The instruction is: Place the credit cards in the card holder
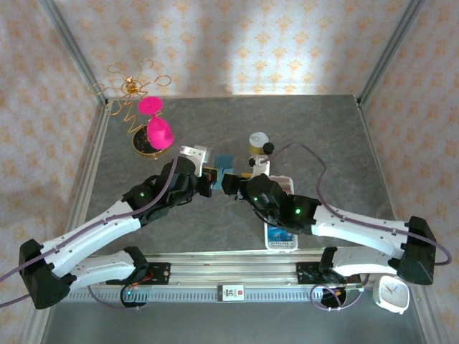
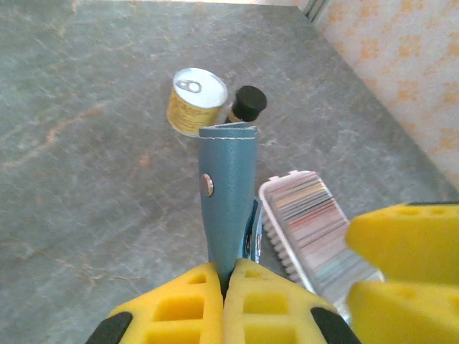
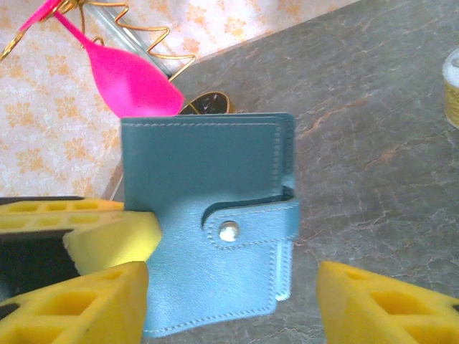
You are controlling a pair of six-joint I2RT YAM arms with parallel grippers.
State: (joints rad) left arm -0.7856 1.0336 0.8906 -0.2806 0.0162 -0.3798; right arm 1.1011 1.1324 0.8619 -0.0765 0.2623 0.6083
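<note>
Top view: card holder is too small to read, with both ends covered by left claw and right claw. White tray is half under the right arm. Left wrist: card holder's lower end is buried between left claw pads, and the pads are cropped by the bottom edge. Bottle body is hidden behind the card holder. Credit cards in the tray are blurred; the tray's near end is behind the right claw. Right wrist: can is cut by the right edge, pink hourglass top is cropped. Can't tell if the card holder has cards inside.
</note>
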